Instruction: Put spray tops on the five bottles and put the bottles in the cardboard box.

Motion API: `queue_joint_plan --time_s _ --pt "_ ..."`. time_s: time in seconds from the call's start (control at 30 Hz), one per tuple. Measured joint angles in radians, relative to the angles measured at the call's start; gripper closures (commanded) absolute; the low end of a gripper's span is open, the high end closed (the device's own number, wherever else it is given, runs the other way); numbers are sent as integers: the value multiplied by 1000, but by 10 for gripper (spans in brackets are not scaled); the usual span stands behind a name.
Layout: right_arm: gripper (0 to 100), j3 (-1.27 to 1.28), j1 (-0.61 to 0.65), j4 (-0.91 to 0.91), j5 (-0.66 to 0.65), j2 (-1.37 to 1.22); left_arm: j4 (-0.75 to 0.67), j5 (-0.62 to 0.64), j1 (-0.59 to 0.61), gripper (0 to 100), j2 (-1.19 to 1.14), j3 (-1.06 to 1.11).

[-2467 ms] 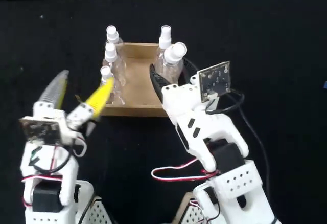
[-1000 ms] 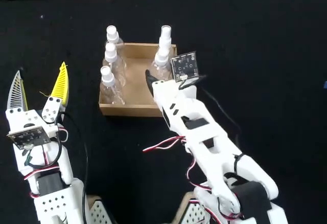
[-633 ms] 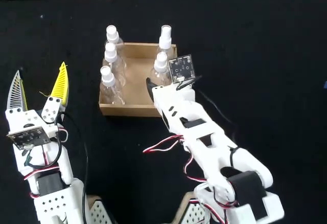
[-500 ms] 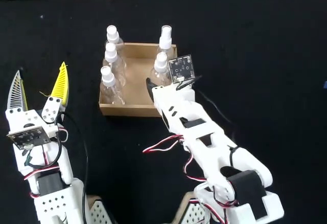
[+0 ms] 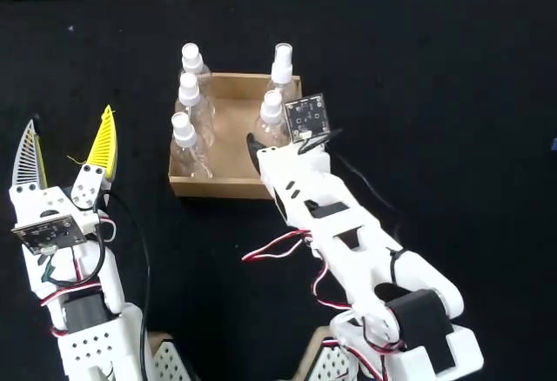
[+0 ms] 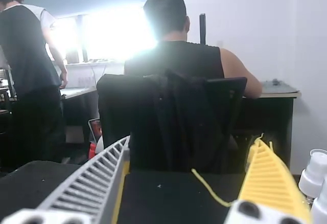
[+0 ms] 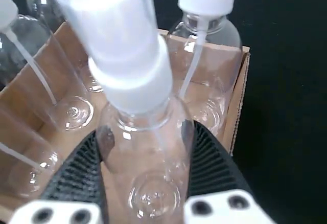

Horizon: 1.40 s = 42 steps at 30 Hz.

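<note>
The cardboard box (image 5: pixel 228 182) sits mid-table. Three clear bottles with white spray tops stand along its left wall (image 5: pixel 182 129), and a fourth (image 5: pixel 281 57) stands at its far right corner. My right gripper (image 5: pixel 264 140) is shut on a fifth bottle (image 5: pixel 272 105), upright inside the box by the right wall. In the right wrist view, black fingers (image 7: pixel 79 170) press both sides of this bottle (image 7: pixel 145 157), with the box floor (image 7: pixel 38 88) below. My left gripper (image 5: pixel 68 144) is open, raised well left of the box; its grey and yellow fingers (image 6: pixel 268 175) hold nothing.
Black cloth covers the table (image 5: pixel 452 94), with free room to the right, the left and in front of the box. Spray tops (image 6: pixel 312 175) show at the edge of the left wrist view. Red and white wires (image 5: pixel 270 249) loop beside the right arm.
The left gripper drew back from the box to the left and stays still. The right gripper brought its bottle down into the box by the right wall; it barely shifted in the last second.
</note>
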<state>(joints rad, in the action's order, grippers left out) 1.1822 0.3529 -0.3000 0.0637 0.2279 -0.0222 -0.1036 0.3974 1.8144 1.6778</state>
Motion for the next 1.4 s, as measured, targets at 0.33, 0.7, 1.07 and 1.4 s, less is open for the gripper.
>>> queue_joint_plan --time_s 0.33,0.7,1.07,1.4 --pt "897 0 0 0 0 -2 0 0 0 667 0 0" --pt "818 -3 6 32 0 0 0 0 0 667 0 0" --pt "814 -3 6 34 0 0 0 0 0 667 0 0" --pt "714 -3 6 40 0 0 0 0 0 667 0 0"
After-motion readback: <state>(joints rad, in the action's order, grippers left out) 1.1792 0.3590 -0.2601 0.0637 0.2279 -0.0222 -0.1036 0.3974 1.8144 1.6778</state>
